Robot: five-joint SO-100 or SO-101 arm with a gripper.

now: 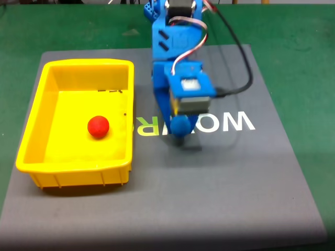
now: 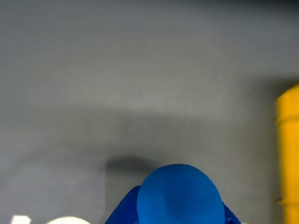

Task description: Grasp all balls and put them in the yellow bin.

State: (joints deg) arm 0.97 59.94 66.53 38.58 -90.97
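A dark grey mat (image 1: 230,178) with white lettering covers a green surface (image 1: 303,47). The yellow bin (image 1: 31,136) sits at nine o'clock, the red ball (image 1: 98,126) inside it. At centre, the blue hand (image 1: 179,128) appears clenched on the blue ball (image 2: 180,196). Next, it probably needs carrying over the bin.

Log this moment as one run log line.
red ball: in yellow bin | blue ball: held in pincer over grey mat, right of bin | phase: carrying
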